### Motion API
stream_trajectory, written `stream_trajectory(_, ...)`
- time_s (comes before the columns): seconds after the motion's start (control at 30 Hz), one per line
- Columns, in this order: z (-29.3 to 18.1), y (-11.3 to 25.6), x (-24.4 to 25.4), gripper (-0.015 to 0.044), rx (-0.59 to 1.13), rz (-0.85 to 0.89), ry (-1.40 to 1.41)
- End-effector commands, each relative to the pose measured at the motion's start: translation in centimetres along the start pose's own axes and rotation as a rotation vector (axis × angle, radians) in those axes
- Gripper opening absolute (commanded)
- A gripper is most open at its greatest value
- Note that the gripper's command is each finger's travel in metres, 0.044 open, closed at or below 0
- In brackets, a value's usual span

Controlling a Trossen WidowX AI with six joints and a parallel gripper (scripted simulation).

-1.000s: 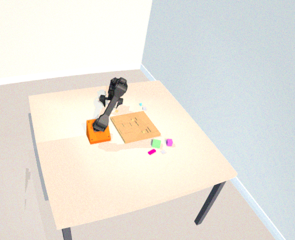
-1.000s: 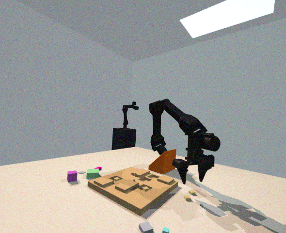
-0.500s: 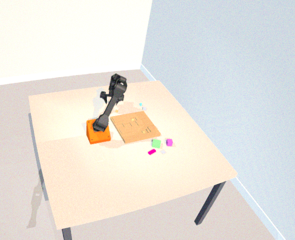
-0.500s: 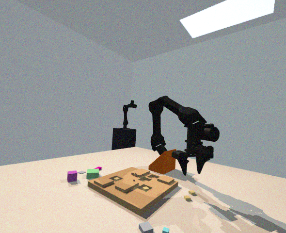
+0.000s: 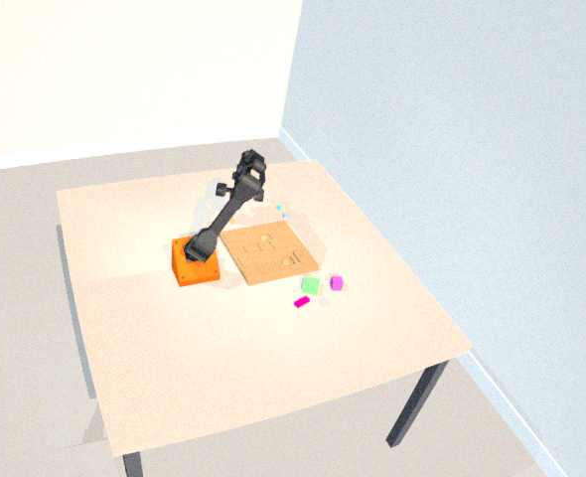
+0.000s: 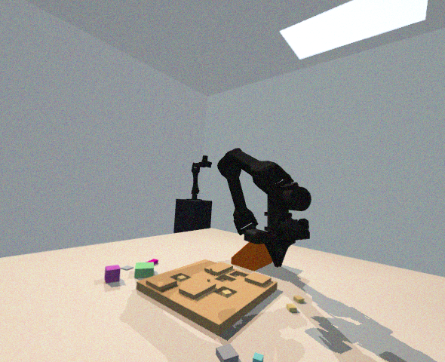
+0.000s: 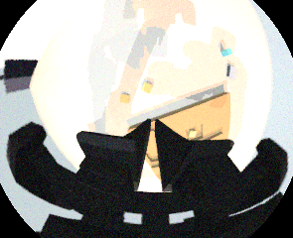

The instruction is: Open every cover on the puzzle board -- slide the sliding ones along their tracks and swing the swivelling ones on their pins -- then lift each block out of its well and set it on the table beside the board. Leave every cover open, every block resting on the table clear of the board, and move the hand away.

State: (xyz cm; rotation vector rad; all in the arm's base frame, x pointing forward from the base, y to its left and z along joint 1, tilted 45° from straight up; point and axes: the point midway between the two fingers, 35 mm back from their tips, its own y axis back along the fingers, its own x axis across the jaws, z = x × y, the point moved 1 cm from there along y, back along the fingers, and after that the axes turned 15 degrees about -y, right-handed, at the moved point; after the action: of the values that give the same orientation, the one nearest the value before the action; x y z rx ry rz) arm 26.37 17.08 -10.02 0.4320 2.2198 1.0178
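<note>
The wooden puzzle board (image 5: 262, 272) (image 6: 219, 311) (image 7: 186, 119) lies flat. Its raised covers, such as the large cover (image 6: 197, 289) and the right cover (image 6: 258, 278), stand beside their wells. One yellow block (image 5: 263, 238) (image 6: 225, 292) (image 7: 192, 133) sits in an uncovered well. Another yellow block (image 5: 285, 262) (image 6: 181, 277) sits in the well nearer the green block. Two other wells look empty in the exterior view. Two more yellow blocks, one (image 6: 299, 299) and another (image 6: 291, 308), rest on the table off the board. My gripper (image 6: 277, 265) (image 7: 154, 120) is shut and empty, raised near the board's edge.
A green block (image 5: 311, 285) (image 6: 144, 270), a purple cube (image 5: 336, 282) (image 6: 112, 274) and a magenta bar (image 5: 301, 301) lie beyond one side of the board. A grey block (image 6: 227, 353) and a cyan block (image 6: 258, 357) lie off another. The orange base (image 5: 196, 271) stands beside the board.
</note>
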Motion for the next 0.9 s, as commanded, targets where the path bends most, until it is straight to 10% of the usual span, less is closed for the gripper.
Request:
stream_trajectory(0.0, -0.4, 0.1, -1.9, 0.0, 0.001, 0.01, 0.016)
stream_trajectory(0.87, -4.8, 0.7, -14.1, 0.0, -0.013, 0.017, 0.127)
